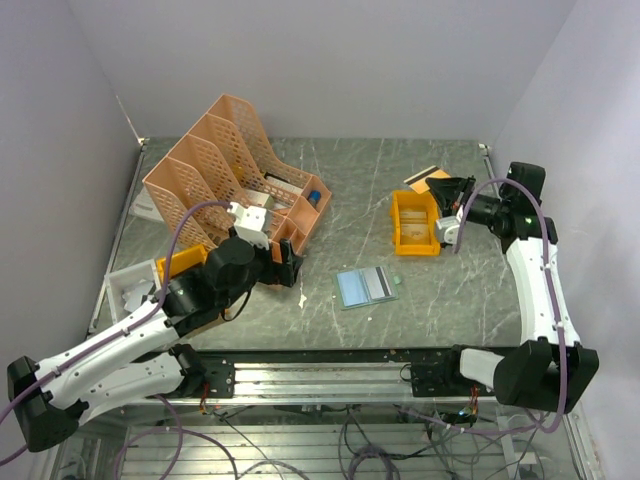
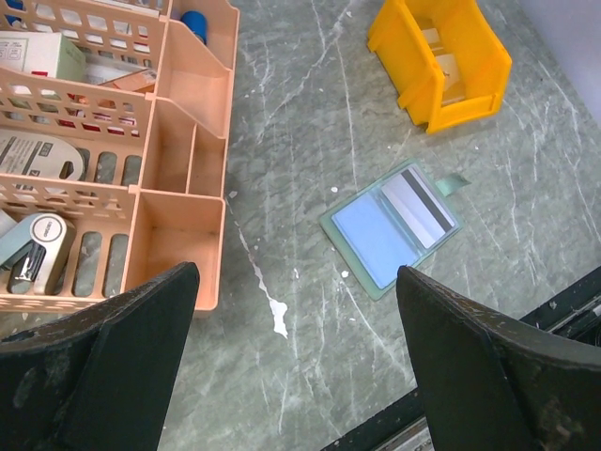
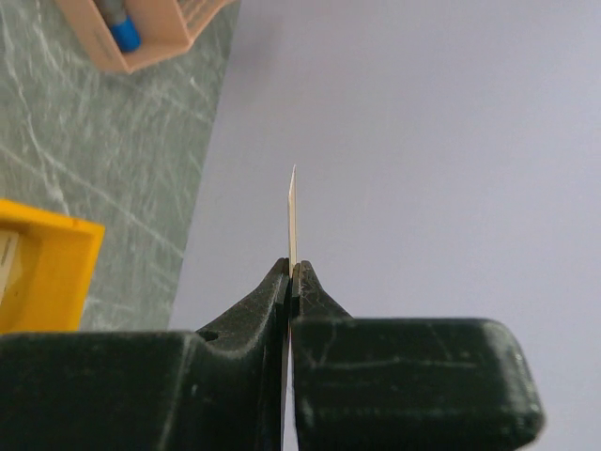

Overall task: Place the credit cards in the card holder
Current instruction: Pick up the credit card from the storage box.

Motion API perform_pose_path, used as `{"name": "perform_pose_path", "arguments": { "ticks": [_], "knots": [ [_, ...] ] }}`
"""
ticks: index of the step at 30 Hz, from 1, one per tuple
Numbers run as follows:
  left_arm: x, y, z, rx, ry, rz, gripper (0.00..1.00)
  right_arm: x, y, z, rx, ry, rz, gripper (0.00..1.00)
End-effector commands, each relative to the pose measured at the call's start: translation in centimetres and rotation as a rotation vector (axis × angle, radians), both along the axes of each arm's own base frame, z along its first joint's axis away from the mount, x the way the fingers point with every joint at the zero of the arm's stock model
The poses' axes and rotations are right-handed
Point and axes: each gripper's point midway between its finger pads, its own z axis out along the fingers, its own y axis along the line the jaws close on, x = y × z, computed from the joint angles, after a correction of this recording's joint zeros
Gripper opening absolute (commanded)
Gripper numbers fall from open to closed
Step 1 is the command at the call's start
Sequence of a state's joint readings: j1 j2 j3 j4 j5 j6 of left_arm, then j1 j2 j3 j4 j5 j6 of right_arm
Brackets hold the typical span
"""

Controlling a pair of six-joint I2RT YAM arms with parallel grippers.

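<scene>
Clearly the right gripper point(image 3: 292, 274) pinches a card point(image 3: 292, 214) by one edge near the yellow bin point(image 1: 397, 222). It looks light, stiff and slick. The wallet point(image 2: 390, 225) lies open mid-table, and the left gripper point(image 2: 296, 282) is spread wide and empty.

Open tabletop point(image 1: 450, 300) rings card holder point(image 1: 366, 286); file rack point(image 1: 225, 170) left, yellow bin point(image 1: 415, 222) far-right.

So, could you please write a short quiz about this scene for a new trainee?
1. True or false: the card holder lies open.
2. What does the right tool pinch? A: a card; B: a pen; C: nothing.
3. Fill in: the left tool is ____.

Key: 1 true; 2 A; 3 open.
</scene>
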State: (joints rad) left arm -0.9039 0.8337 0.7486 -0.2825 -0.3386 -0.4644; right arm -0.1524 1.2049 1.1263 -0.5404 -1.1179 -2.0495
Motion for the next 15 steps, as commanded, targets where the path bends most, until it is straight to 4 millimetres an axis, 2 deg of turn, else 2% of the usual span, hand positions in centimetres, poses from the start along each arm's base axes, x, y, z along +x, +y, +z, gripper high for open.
{"name": "perform_pose_path", "arguments": {
  "ticks": [1, 6, 15],
  "knots": [
    [0.1, 0.2, 1.1, -0.046, -0.031, 0.008, 0.97, -4.1, 2.3, 3.0, 0.02, -0.195, 0.194, 0.0],
    [-0.1, 0.2, 1.2, -0.071, -0.04, 0.004, 0.97, -6.4, 3.0, 4.1, 0.055, -0.186, 0.221, 0.0],
    [-0.4, 0.0, 1.9, -0.093, -0.051, -0.014, 0.97, -9.4, 3.9, 4.5, 0.125, -0.117, 0.268, 0.0]
  ]
}}
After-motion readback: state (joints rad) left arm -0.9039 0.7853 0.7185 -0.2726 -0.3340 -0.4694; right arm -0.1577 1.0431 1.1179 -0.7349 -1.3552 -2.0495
